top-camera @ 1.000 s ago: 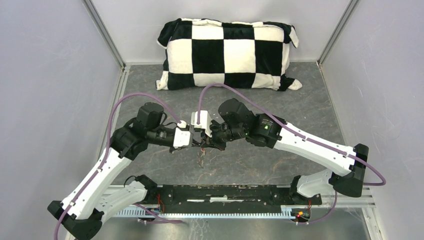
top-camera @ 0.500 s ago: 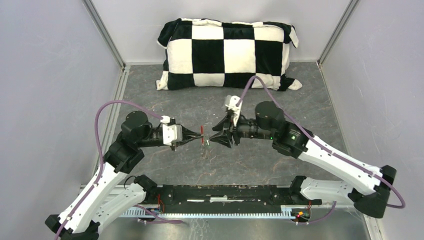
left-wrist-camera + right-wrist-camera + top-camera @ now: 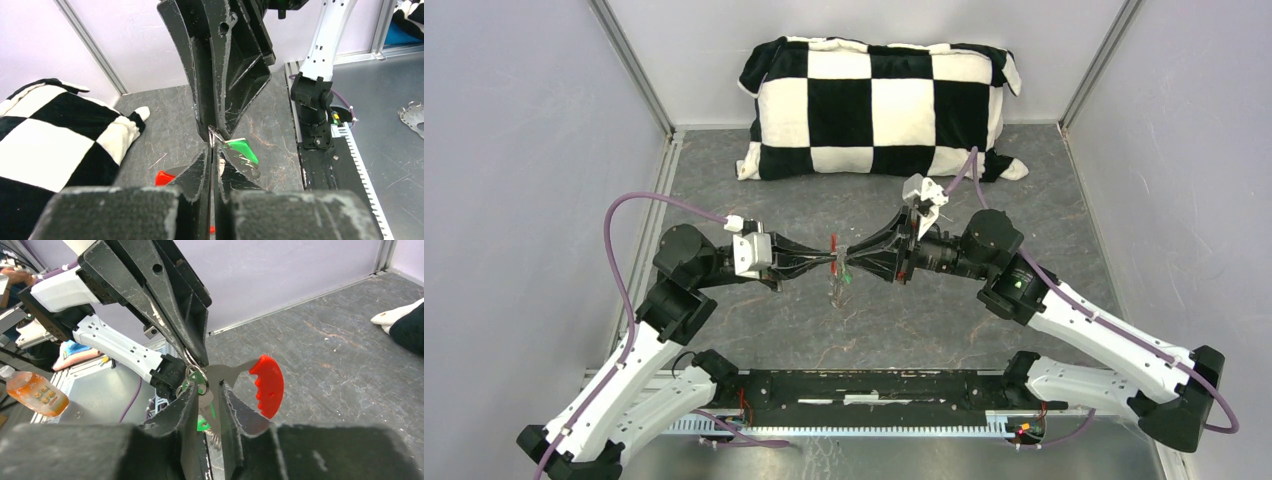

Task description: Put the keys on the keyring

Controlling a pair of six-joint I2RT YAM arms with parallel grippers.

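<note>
Hanging clear of the bench point(image 3: 944, 310), between the two tools: the keyring point(image 3: 190, 372), a red-headed key point(image 3: 265, 385) jutting to one side. Pinched at the rim by the left tool point(image 3: 212, 152), jaws pressed together on the ring. Right tool point(image 3: 207, 387) just below, jaws a little apart around the metal there, no firm pinch to be seen. Green key point(image 3: 242, 150) right under the ring, seemingly threaded on already. By the look of it: one key on, second left to thread.
</note>
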